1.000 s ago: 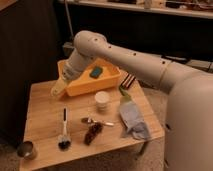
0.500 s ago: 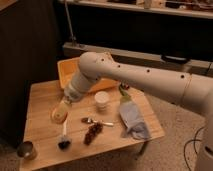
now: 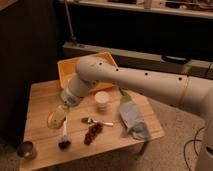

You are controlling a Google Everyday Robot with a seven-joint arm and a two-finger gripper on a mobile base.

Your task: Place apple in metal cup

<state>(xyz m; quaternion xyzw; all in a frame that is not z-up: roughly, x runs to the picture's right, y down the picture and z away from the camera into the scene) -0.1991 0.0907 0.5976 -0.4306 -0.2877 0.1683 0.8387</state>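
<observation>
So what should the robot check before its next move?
1. Apple in the gripper, fingers shut on it: not ok, the fingers are shut too close together to hold an apple.
2. Metal cup standing upright by the table's near corner: ok.
3. Cup empty inside: cannot tell.
4. Gripper right above the cup: not ok, it hangs over the table farther back, beside the cup.
5. Way down to the cup free: probably ok, the black brush lies off to the side, away from the cup.
</observation>
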